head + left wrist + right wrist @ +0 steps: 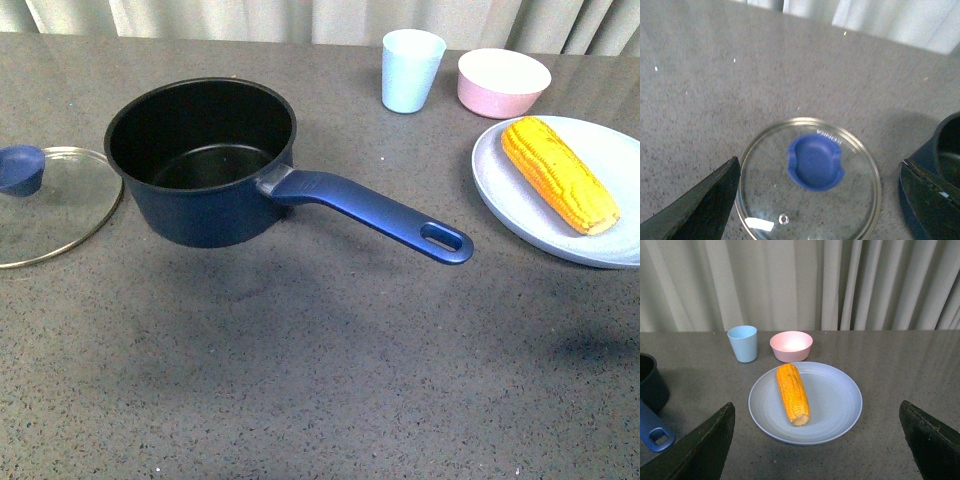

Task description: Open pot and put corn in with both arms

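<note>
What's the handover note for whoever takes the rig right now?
Left gripper: open, empty, over the lid.
Right gripper: open, empty, facing the corn.
Pot: uncovered, nothing inside; lid lies beside it on its left, knob up.
Corn: on the plate, right of the pot, not gripped.
Done: lid off.
Left: grasp the corn and put it in the pot.

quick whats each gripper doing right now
Left gripper: open, empty, lid below it.
Right gripper: open, empty, corn ahead of it.
</note>
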Action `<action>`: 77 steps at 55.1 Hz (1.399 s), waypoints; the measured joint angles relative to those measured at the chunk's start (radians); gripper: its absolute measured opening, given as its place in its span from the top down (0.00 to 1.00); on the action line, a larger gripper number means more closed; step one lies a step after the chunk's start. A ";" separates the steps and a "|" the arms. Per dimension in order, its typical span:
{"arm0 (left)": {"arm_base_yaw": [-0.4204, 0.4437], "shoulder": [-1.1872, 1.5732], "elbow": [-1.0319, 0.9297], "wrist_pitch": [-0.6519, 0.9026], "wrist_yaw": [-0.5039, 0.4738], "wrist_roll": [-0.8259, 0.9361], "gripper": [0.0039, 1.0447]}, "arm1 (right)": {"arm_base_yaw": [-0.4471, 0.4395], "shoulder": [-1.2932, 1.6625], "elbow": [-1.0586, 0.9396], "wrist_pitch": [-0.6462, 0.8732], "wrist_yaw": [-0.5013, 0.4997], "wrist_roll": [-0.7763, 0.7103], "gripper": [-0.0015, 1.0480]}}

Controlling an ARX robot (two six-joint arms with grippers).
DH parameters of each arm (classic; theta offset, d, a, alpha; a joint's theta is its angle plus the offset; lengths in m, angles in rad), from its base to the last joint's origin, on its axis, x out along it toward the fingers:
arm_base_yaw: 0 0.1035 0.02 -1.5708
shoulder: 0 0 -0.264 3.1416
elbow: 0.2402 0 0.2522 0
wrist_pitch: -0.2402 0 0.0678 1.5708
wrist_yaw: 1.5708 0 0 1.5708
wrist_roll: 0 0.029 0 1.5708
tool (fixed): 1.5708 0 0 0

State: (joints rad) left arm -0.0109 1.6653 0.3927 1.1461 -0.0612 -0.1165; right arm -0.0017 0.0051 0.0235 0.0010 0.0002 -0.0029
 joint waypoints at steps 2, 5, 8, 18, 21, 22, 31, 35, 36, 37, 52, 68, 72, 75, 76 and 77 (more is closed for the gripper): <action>0.005 -0.010 -0.036 0.093 0.037 0.031 0.27 | 0.000 -0.001 0.000 0.000 0.000 0.000 0.09; 0.006 -0.046 -0.085 0.145 0.057 0.065 0.37 | 0.000 0.000 0.000 0.000 0.000 0.000 0.09; 0.006 -0.087 -0.119 0.144 0.063 0.080 0.45 | 0.000 0.000 0.000 0.000 0.000 0.000 0.09; 0.008 -0.241 -0.216 0.088 0.061 0.098 0.76 | 0.000 0.000 0.000 0.000 0.000 0.000 0.09; 0.008 -0.291 -0.234 0.050 0.061 0.100 0.85 | 0.000 0.000 0.000 0.000 0.000 0.000 0.09; 0.008 -0.319 -0.237 0.014 0.062 0.101 0.88 | 0.000 0.000 0.000 0.000 0.000 0.000 0.09; 0.008 -0.528 -0.285 -0.126 0.061 0.105 0.99 | 0.000 0.000 0.000 0.000 0.000 0.000 0.09; 0.008 -0.584 -0.306 -0.164 0.061 0.105 0.99 | 0.000 0.000 0.000 0.000 0.000 0.000 0.09; 0.008 -0.592 -0.309 -0.170 0.062 0.106 0.99 | 0.000 0.000 0.000 0.000 0.000 0.000 0.09; 0.008 -0.607 -0.314 -0.182 0.061 0.106 0.99 | 0.000 0.000 0.000 0.000 0.000 0.000 0.09; 0.008 -0.811 -0.357 -0.340 0.061 0.106 0.99 | 0.000 0.000 0.000 0.000 0.000 0.000 0.09; 0.008 -1.039 -0.378 -0.536 0.061 0.106 0.99 | 0.000 0.000 0.000 0.000 0.000 0.000 0.09; 0.008 -1.100 -0.378 -0.593 0.061 0.106 0.99 | 0.000 0.000 0.000 0.000 0.000 0.000 0.09; 0.008 -1.138 -0.378 -0.627 0.061 0.106 0.99 | 0.000 0.000 0.000 0.000 0.000 0.000 0.09; 0.008 -1.150 -0.378 -0.638 0.061 0.106 0.99 | 0.000 0.000 0.000 0.000 0.000 0.000 0.09; 0.008 -1.162 -0.378 -0.649 0.061 0.106 0.99 | 0.000 0.000 0.000 0.000 0.000 0.000 0.09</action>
State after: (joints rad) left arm -0.0025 0.5034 0.0147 0.4969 0.0002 -0.0105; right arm -0.0017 0.0048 0.0235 0.0010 0.0002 -0.0029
